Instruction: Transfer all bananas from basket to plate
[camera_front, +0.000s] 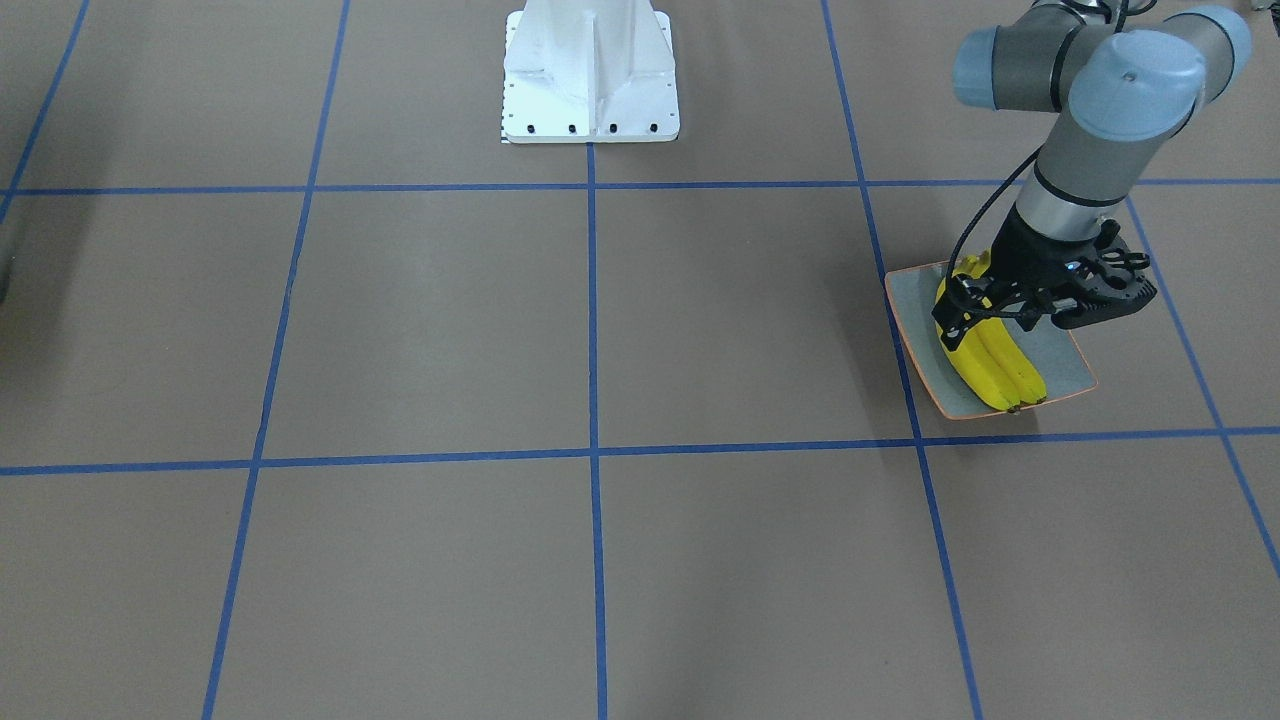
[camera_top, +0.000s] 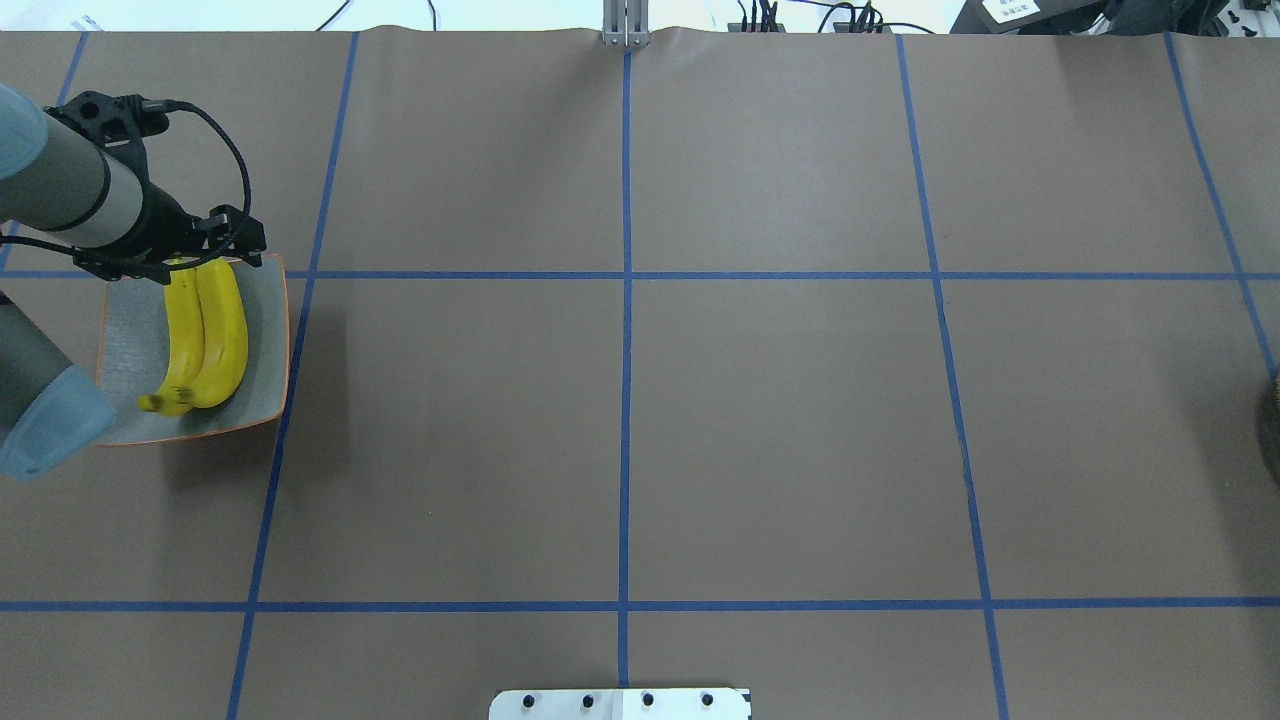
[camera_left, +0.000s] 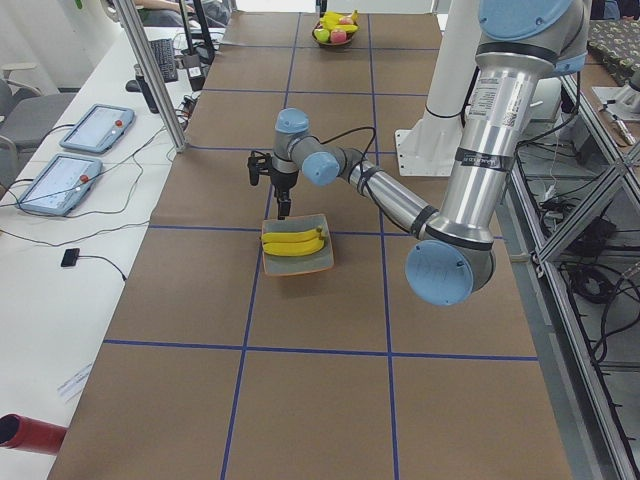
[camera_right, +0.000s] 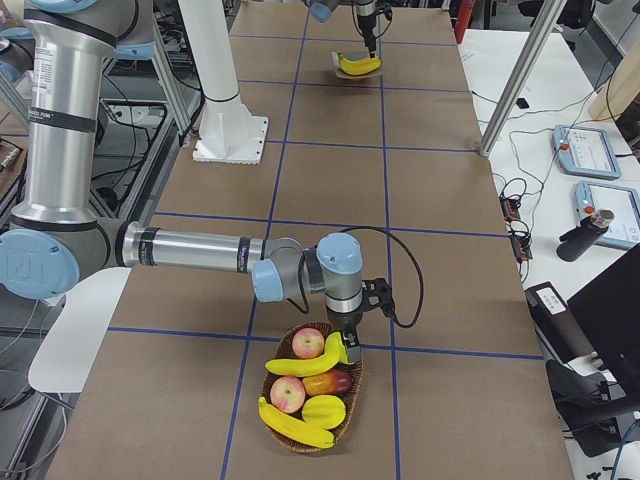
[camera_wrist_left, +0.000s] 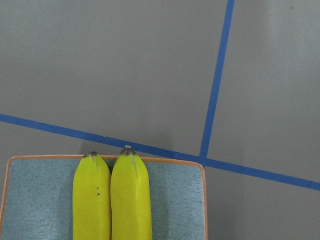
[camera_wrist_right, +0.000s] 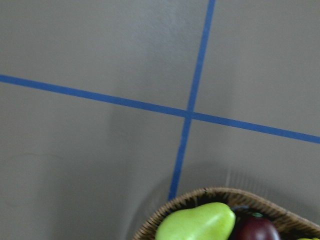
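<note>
1. Bananas (camera_right: 298, 367), two yellow ones, lay in the basket (camera_wrist_right: 215, 191); the right hand (camera_right: 347, 348) hung at one's end, grip impossible to tell.
2. Far along the worktop (camera_top: 700, 400), two dark-tipped bananas (camera_top: 208, 335) lay touching on the grey-blue plate (camera_top: 265, 340); the left hand (camera_top: 195, 265) hung over them, grip open.
3. The left wrist view showed their tips, covered overhead.

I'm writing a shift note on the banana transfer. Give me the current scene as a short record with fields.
plate: grey-blue with an orange rim, on the robot's left side of the table
plated bananas: two, lying side by side
basket: wicker, on the robot's right side
basket bananas: two, among apples and other fruit
left tool: above the plate's far end, over the banana tips; open
right tool: low over the basket; grip cannot be judged
progress: two of four bananas moved
</note>
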